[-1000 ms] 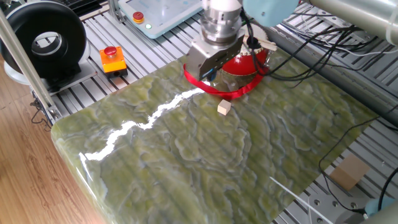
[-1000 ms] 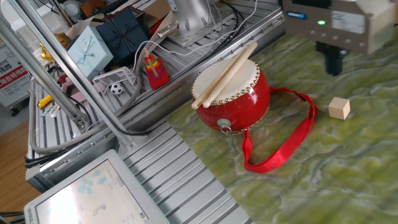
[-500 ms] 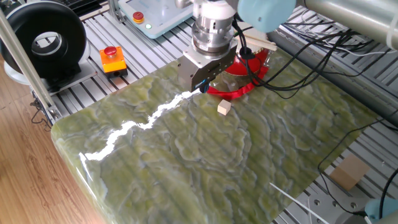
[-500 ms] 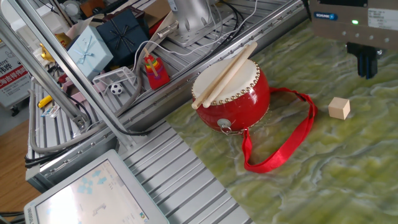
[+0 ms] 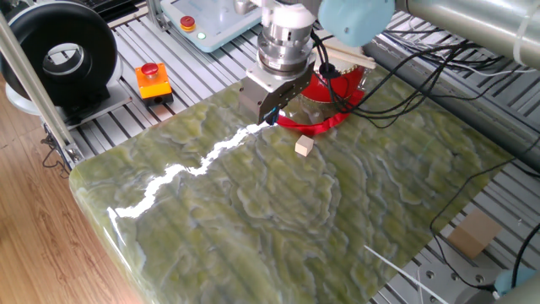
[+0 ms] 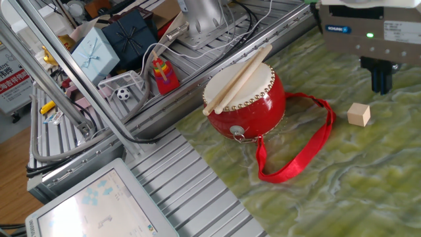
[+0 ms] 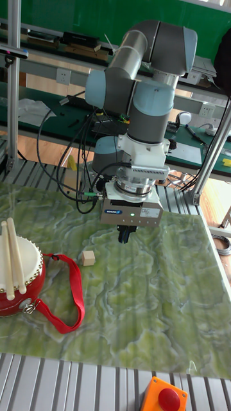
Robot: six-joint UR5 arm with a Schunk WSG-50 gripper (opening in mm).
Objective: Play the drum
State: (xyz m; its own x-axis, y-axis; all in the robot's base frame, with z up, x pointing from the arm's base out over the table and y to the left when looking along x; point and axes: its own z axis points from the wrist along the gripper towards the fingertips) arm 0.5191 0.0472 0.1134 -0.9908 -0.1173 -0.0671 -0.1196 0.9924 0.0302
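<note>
Drum [image 6: 245, 102] sits near the back edge of the green marbled table [image 5: 253, 219], glossy red with a cream skin, and 2 pale drumsticks [image 6: 238, 80] lie side by side across its top. Its red ribbon strap [image 6: 299, 148] loops out over the mat. The gripper [image 7: 124, 235] hangs above the table, apart from the drum, with a small wooden cube [image 6: 358, 114] just beside it below; its fingers look drawn close together and hold nothing.
</note>
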